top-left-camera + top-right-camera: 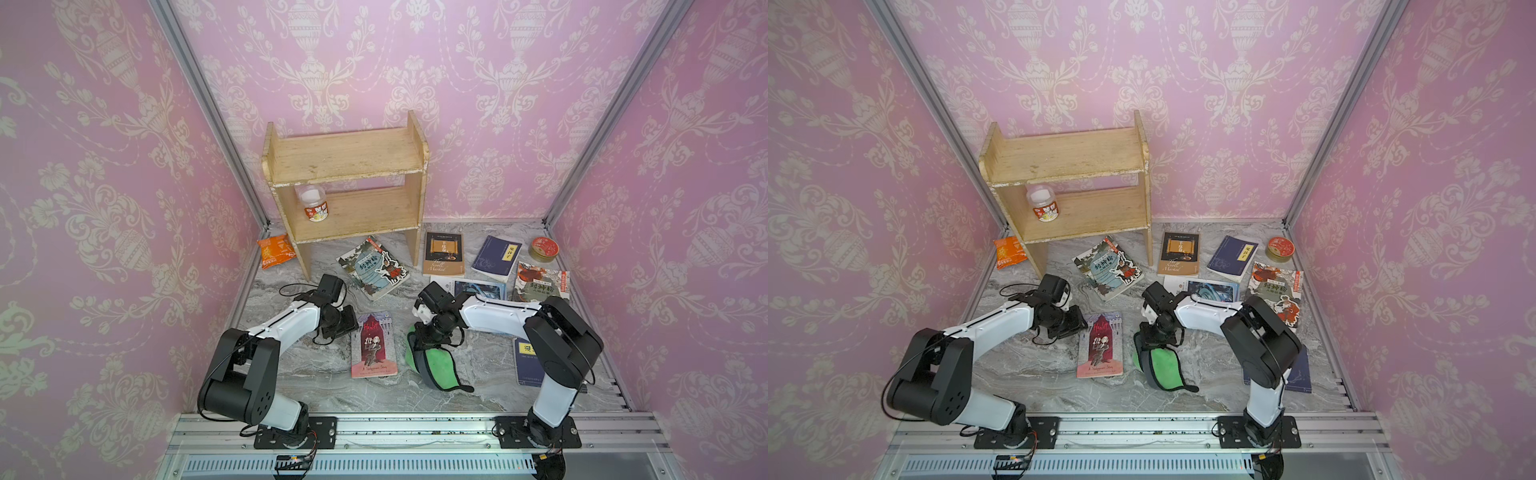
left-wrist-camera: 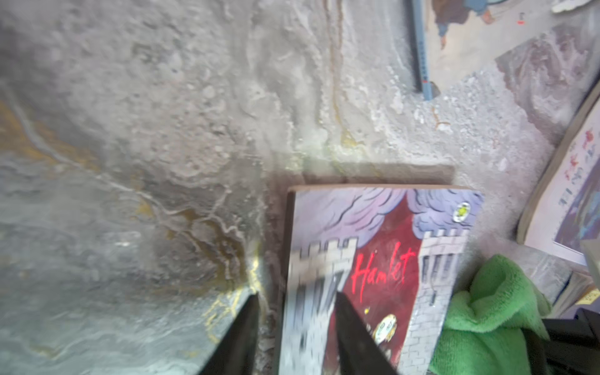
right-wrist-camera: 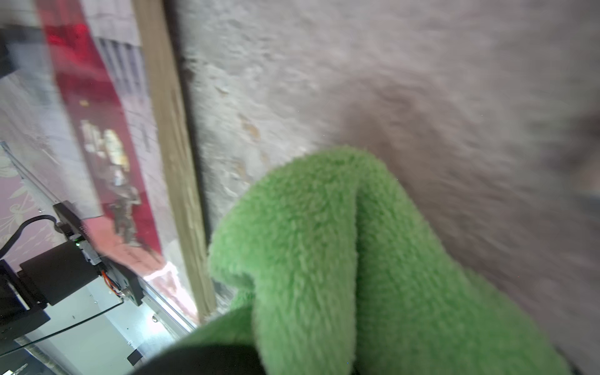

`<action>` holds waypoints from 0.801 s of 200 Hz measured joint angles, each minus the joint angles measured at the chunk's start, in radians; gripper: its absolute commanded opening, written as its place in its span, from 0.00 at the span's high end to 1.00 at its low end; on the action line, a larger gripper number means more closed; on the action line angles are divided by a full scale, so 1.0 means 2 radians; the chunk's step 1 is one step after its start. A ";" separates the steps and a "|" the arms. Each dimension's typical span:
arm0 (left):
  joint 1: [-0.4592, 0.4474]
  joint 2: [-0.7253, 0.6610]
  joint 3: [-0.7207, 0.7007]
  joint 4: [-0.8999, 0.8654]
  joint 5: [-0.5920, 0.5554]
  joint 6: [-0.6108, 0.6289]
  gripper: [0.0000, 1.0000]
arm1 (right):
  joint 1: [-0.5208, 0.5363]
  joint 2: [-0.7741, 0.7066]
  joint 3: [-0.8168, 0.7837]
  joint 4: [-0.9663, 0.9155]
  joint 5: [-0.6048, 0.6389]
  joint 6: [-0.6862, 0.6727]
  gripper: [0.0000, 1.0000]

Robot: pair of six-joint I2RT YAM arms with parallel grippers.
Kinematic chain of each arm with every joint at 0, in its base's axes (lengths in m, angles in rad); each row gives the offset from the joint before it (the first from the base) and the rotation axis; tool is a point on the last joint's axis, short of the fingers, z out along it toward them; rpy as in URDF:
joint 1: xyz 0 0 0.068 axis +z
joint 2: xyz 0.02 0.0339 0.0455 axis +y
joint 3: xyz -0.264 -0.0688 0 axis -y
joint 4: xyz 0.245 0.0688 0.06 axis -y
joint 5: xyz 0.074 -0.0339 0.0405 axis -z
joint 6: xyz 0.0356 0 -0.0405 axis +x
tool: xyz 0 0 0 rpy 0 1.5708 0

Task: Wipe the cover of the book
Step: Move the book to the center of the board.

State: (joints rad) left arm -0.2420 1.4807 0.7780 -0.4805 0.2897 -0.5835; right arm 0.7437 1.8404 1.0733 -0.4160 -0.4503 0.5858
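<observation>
- We take the wooden shelf [image 1: 345, 166] as our mark. In front of its left leg, toward the arms' bases, the left gripper [image 1: 352, 327] sits low over the marbled table [image 1: 291, 374].
- In both top views the wrist body hides this gripper's fingertips. Only the left wrist view shows them: the jaws stand moderately apart and clamp nothing. One of the fingers [image 2: 240, 334] is over bare table and the other is over the cover, with the book's spine edge between them.
- The Hamlet book [image 1: 373, 347] lies flat, cover up, in front of the shelf's middle and well apart from it.
- Its long axis runs from the arms' bases toward the shelf. The title end points at the shelf, and the spine is on the left arm's side.
- Both top views give us the book's whole outline. The left wrist view shows only the title end, with the red lettering and the grey towers. The right wrist view shows a blurred strip of cover and the tan page edge.
- The green cloth [image 1: 438, 368] lies just beside that page edge, in front of the shelf's right leg.
- The right gripper [image 1: 424, 345] is closed on a bunched fold of the cloth. Its own wrist view shows no fingers, only green pile. The top views add the cloth's dark border trailing toward the bases.
</observation>
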 measured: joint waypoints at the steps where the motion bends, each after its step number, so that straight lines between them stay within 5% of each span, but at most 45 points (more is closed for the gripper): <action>1: 0.000 0.000 0.000 -0.001 -0.001 0.000 0.23 | 0.002 0.001 0.001 0.001 -0.001 0.001 1.00; 32: 0.010 -0.004 0.022 -0.018 -0.018 -0.001 0.06 | 0.045 0.051 0.054 0.035 -0.025 0.031 1.00; 160: 0.107 -0.134 -0.009 0.014 -0.032 -0.025 0.01 | 0.082 0.305 0.441 -0.009 -0.069 0.052 1.00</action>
State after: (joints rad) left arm -0.0280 1.2133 0.7601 -0.4519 0.2260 -0.6331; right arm 0.9085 2.4504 1.9553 -0.4332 -0.5884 0.6899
